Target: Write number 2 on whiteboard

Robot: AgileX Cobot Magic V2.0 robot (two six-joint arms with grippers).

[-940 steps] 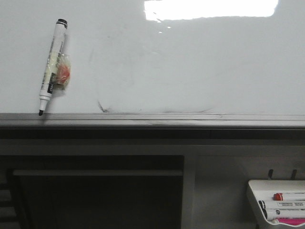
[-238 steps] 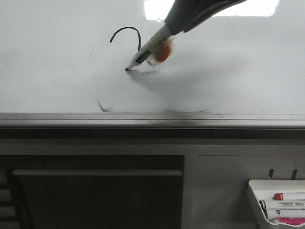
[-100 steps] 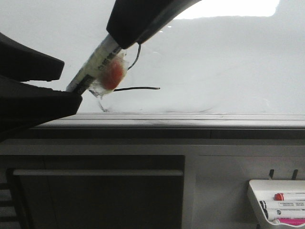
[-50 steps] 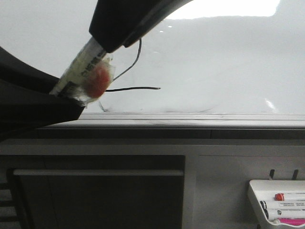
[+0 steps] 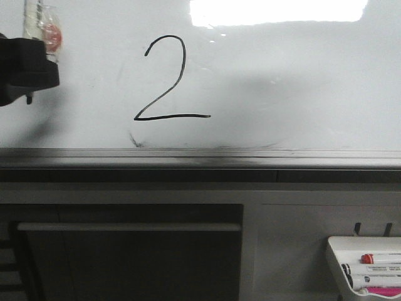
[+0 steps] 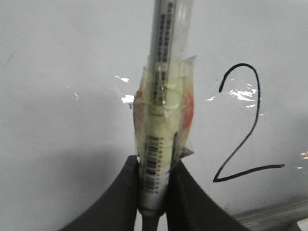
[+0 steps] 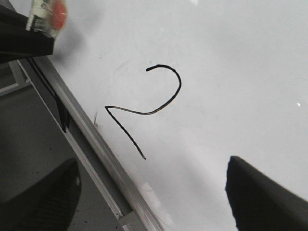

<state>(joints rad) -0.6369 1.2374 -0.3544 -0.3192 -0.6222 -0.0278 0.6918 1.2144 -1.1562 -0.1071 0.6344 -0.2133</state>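
On the whiteboard (image 5: 282, 81), just above its grey rail (image 5: 200, 157), the number 2 (image 5: 166, 81) now stands whole; half a second ago an arm covered its top. I judge the writing finished. My left end effector (image 6: 153, 202) has pulled away to the board's left side, jaws clamped on the marker (image 6: 163, 110). My right end effector (image 7: 154, 192) hangs off the board with fingers spread, holding nothing. Parking the marker seems all that remains.

whiteboard (image 5: 282, 81) | number 2 (image 5: 164, 81) drawn on it (thin black)
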